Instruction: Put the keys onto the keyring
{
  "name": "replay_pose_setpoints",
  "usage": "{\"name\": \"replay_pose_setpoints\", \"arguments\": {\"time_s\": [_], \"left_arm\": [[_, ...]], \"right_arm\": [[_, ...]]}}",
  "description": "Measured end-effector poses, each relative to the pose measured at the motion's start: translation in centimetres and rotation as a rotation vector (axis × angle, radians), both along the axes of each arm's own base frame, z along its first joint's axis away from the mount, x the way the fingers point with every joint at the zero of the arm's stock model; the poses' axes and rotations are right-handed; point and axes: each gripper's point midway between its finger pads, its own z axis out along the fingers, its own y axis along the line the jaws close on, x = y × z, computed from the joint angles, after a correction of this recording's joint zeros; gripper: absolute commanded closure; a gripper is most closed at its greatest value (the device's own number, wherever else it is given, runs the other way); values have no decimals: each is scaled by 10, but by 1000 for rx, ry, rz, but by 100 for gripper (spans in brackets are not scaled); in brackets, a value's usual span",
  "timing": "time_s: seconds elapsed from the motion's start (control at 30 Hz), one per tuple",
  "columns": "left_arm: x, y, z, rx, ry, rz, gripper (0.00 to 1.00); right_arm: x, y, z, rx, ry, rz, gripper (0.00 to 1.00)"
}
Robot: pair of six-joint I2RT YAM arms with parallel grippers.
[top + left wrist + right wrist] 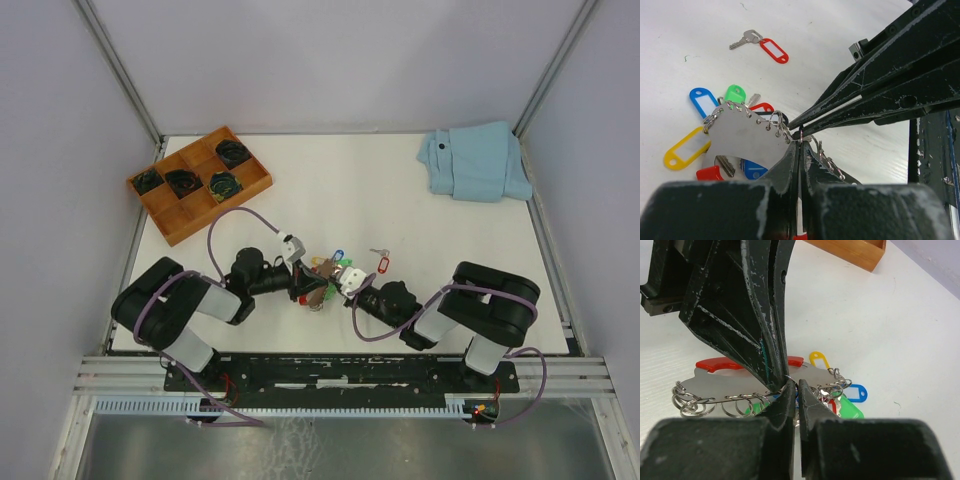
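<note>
The keyring (pixel 322 268) lies at the table's near centre: a grey plate (pixel 745 132) edged with small metal rings, a red band (pixel 720 364), and blue (pixel 702 100) and yellow (pixel 682 150) tags. My left gripper (pixel 800 139) is shut on one thin ring at the plate's edge. My right gripper (pixel 794 386) meets it tip to tip and is shut on the same ring. A green-tagged key (pixel 735 93) rests among the bunch. The red-tagged key (pixel 772 50) lies loose on the table, apart from both grippers (pixel 380 262).
A wooden compartment tray (pixel 220 210) holding dark coiled items stands at the back left. A folded light-blue cloth (pixel 475 160) lies at the back right. White walls and metal frame posts enclose the table.
</note>
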Motion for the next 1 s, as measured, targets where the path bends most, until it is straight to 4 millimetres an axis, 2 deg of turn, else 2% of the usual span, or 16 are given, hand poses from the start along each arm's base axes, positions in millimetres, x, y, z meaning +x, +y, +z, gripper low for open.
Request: {"name": "replay_pose_setpoints", "arguments": {"time_s": [0.1, 0.27, 0.43, 0.53, 0.67, 0.73, 0.83, 1.0], "left_arm": [[-2, 0, 2, 20, -27, -2, 97], [-3, 0, 6, 86, -93, 7, 97], [-3, 3, 0, 175, -137, 12, 97], [-5, 5, -7, 232, -152, 4, 97], [-9, 3, -15, 293, -172, -29, 97], [-11, 1, -17, 321, -189, -49, 97], [-12, -1, -19, 357, -207, -71, 97], [-11, -6, -26, 428, -232, -98, 97]], "right_arm": [[-2, -1, 1, 14, 11, 4, 77], [-8, -7, 15, 65, 20, 4, 62], [-13, -18, 37, 108, 46, -19, 54], [-14, -30, 57, 118, 76, -57, 50], [-11, -51, 80, 150, 112, -146, 30], [-9, -66, 83, 165, 136, -209, 23], [-6, -84, 85, 175, 160, -288, 19], [-2, -100, 70, 68, 223, -359, 11]]}}
